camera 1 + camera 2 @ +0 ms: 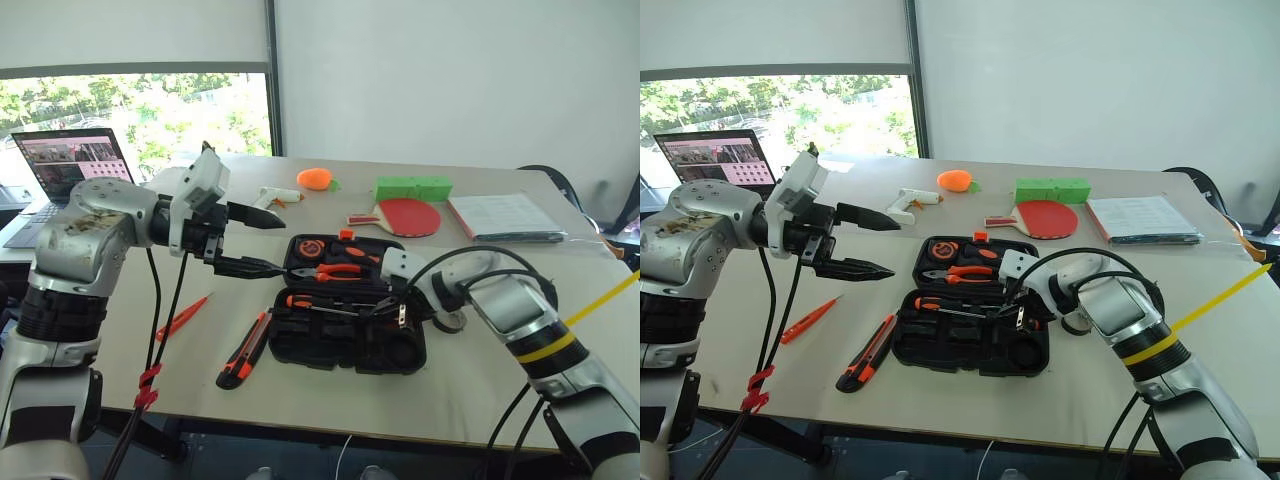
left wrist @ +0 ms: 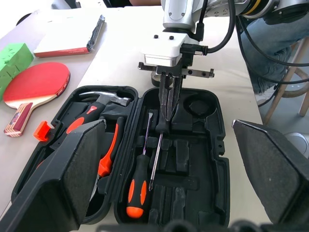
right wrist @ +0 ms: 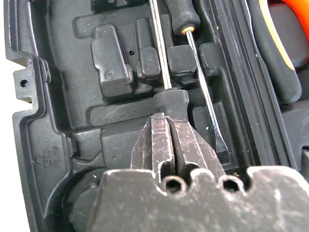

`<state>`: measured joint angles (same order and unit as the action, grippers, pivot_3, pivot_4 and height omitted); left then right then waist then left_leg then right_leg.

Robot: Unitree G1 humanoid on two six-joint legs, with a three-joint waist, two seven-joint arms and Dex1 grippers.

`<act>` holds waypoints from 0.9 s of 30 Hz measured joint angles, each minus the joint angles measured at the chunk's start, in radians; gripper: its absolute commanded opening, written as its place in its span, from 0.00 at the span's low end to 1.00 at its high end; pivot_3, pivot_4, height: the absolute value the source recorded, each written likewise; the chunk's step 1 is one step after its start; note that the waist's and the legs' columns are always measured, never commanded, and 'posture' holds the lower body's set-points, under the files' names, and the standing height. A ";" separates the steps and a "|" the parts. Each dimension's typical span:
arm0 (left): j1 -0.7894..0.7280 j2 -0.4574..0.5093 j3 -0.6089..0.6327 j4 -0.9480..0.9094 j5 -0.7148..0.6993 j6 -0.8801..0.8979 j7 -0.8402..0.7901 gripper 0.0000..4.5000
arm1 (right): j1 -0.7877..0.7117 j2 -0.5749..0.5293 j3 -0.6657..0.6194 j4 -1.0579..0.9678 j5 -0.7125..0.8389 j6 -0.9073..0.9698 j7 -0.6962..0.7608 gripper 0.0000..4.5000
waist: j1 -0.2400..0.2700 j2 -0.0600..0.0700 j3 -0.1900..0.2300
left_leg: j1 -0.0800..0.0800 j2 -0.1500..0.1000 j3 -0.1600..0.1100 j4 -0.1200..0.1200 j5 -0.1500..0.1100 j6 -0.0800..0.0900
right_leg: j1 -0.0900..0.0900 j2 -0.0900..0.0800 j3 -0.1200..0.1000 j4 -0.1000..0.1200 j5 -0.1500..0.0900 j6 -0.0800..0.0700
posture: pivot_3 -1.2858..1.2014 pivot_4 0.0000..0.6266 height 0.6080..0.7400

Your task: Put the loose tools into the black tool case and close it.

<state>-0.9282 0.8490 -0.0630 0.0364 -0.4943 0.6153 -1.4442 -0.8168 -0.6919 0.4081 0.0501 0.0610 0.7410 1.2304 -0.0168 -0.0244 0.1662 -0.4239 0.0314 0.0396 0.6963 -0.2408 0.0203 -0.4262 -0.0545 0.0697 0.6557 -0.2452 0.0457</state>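
Your right gripper [image 2: 168, 108] is clenched over the black tool case [image 1: 352, 320], tips at a screwdriver's [image 2: 155, 152] black handle. Your left gripper [image 1: 262, 241], released wide, hovers at the case's ten o'clock; the utility knife [image 1: 244, 350] lies at its eight o'clock.

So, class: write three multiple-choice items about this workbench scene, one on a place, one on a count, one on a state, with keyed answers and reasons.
1. Where does the utility knife lie?
A. on the table just left of the black tool case
B. in the case
C. on the laptop

2. How many loose tools lie on the table left of the case?
A. none
B. two
C. five

3. How is the right claw?
A. wide open above the paddle
B. shut, its tips at a black screwdriver handle in the case
C. holding the glue gun

Answers:
1 A: the knife rests on the table beside the case's left edge.
2 B: the knife and an orange screwdriver lie there.
3 B: the left wrist view shows the fingers together at the handle; whether they pinch it is unclear.
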 measured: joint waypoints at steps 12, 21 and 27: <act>0.000 0.000 0.000 -0.002 0.000 0.000 0.000 1.00 | -0.007 0.032 0.001 0.076 -0.009 -0.068 -0.015 0.01 | -0.004 0.000 0.000 | 0.002 0.000 0.000 0.001 0.000 0.000 | 0.002 0.000 0.000 0.001 0.000 0.000 | 0.52 0.24 0.97; 0.008 0.003 -0.004 -0.024 0.008 0.000 0.000 1.00 | -0.014 0.061 0.002 0.130 -0.009 -0.101 -0.021 0.01 | -0.017 -0.001 -0.001 | 0.005 0.000 0.000 0.001 0.001 -0.001 | 0.004 0.000 0.000 0.002 0.000 0.000 | 0.52 0.24 0.97; 0.039 0.022 -0.006 -0.034 0.014 0.001 -0.008 1.00 | -0.001 0.060 -0.034 0.092 0.020 -0.060 -0.034 0.01 | -0.020 -0.001 0.000 | 0.002 0.000 0.000 0.001 0.001 -0.001 | 0.001 0.000 0.000 0.002 0.000 0.000 | 0.52 0.24 0.97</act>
<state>-0.8895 0.8714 -0.0691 0.0024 -0.4805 0.6158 -1.4525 -0.8175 -0.6315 0.3736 0.1419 0.0805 0.6811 1.1963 -0.0365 -0.0253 0.1658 -0.4214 0.0317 0.0392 0.6968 -0.2402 0.0194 -0.4248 -0.0542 0.0701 0.6580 -0.2450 0.0454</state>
